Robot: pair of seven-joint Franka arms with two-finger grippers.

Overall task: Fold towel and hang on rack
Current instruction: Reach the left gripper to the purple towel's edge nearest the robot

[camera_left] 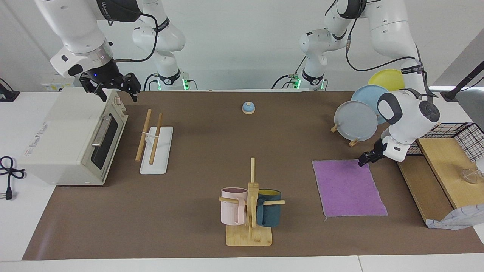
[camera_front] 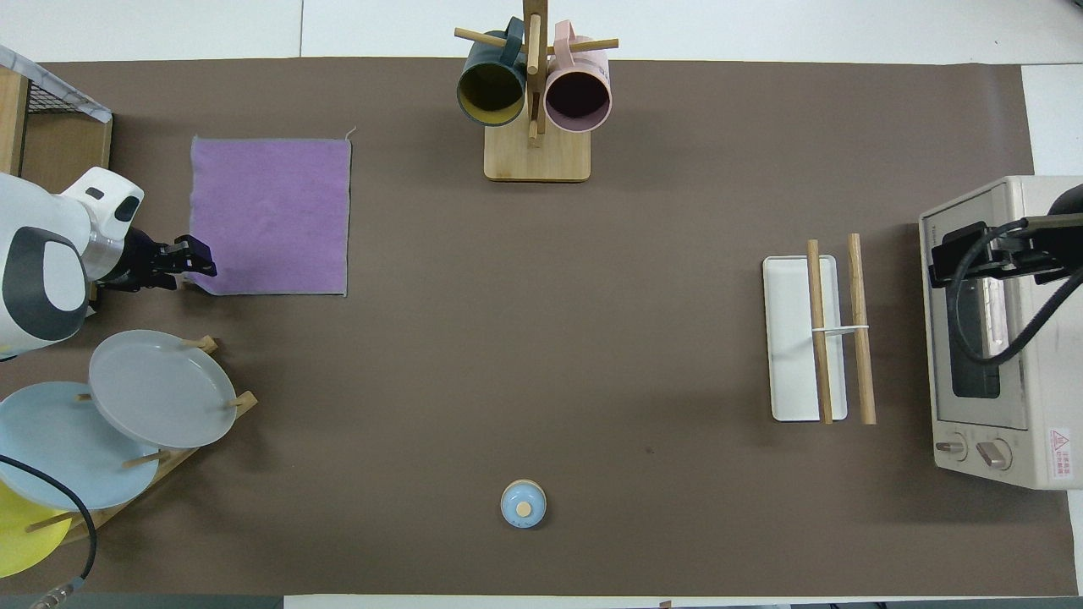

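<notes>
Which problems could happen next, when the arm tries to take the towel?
1. The left gripper is down at only the corner of the flat purple towel; it may pinch too little cloth and slip.
2. The plates stand close beside that arm; lifting could bump them.
</notes>
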